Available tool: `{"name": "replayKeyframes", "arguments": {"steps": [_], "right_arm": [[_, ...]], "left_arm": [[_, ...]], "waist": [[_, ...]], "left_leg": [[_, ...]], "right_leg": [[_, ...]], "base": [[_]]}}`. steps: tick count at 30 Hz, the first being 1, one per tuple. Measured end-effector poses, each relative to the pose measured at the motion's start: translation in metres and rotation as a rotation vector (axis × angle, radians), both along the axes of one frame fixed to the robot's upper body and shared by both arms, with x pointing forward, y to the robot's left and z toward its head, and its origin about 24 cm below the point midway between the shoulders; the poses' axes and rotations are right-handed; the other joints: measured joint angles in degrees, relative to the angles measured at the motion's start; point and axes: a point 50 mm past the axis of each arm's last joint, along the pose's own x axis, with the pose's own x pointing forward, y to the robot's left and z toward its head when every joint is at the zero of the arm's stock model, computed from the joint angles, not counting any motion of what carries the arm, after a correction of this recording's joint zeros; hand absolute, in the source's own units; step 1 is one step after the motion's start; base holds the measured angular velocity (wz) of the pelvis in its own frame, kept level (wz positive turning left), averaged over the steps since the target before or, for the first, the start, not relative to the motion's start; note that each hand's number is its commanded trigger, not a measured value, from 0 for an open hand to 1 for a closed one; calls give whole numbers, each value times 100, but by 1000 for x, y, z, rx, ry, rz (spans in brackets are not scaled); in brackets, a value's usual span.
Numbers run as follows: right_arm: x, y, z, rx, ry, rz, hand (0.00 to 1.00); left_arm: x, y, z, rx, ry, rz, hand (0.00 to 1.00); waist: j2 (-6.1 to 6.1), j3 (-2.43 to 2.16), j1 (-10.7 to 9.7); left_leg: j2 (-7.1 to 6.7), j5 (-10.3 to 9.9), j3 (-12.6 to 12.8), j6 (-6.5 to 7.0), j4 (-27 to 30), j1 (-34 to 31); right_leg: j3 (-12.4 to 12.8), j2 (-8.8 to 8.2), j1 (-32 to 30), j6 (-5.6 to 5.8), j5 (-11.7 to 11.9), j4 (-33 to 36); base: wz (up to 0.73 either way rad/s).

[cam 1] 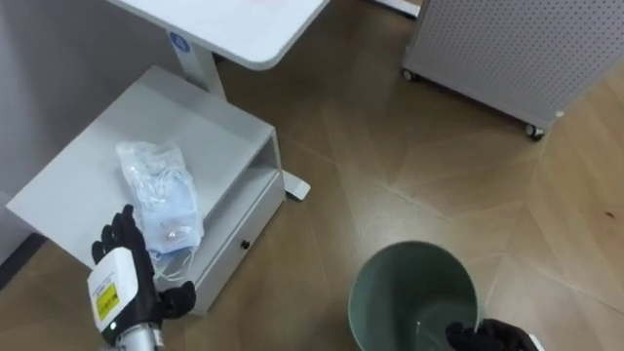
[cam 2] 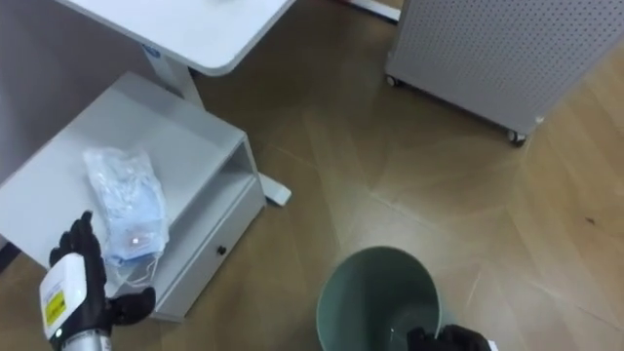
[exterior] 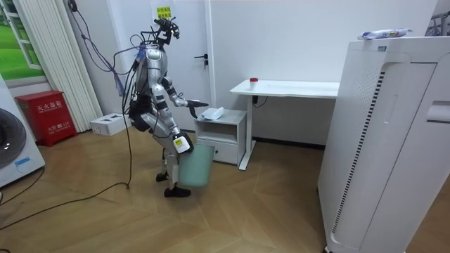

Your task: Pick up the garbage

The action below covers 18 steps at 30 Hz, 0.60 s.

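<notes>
Closest in, the robot's left hand (cam 1: 132, 258) is hovering at the near end of the garbage, with the fingers standing straight and spread and the thumb sticking out sideways, gripping nothing yet. Can't tell if it's touching the bottom edge or just short of it. The garbage is a clear plastic packet (cam 1: 161, 190) with something blue inside. It's lying flat on top of the low white cabinet (cam 1: 83, 171), toward the front edge, and the cabinet is sitting beside the leg of the white desk (cam 1: 244, 24).

My guess at doing this bit well: the hand should be sliding over the packet and pinching across the crinkly middle, not a corner, since that film is looking slippery and floppy and could slip out on the way. After that it's only needing a short swing right, because the green bin (cam 1: 390, 268) is waiting near the cabinet, mouth up. The right hand (cam 1: 497, 336) is sitting on the bin's rim, fingers looking hooked over it, so it's holding the bin. Further right, a white perforated unit (cam 1: 507, 49) on wheels is standing well apart.

Counting up: one packet, one bin, one cabinet, one desk.
</notes>
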Motion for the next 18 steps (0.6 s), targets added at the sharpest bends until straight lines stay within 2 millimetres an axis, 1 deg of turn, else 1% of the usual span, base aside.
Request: {"name": "replayKeyframes", "arguments": {"steps": [4,8,12,18], "right_arm": [[2,0,1,23,5,-3,100],[3,-3,2,41,2,-20,100],[2,-3,2,44,9,-18,100],[8,-1,5,61,-8,10,100]], "left_arm": [[6,3,7,74,-25,-31,0],[13,6,17,126,-57,-28,0],[16,6,19,155,-57,-35,0],[17,9,17,203,-13,-33,0]], "waist": [[42,28,-73],[43,29,-108],[45,30,-138],[45,30,-261]], "left_leg": [[15,-6,7,-4,4,-42],[15,-8,26,-9,5,-121],[7,-10,29,-11,5,-179],[16,-9,28,-12,3,-321]], "right_leg": [[-9,-4,-50,-16,-11,15],[0,-7,-153,-27,-17,39],[12,-6,-222,-28,-18,43],[7,3,-355,-33,-12,47]], "base": [[0],[-1],[0],[0]]}}
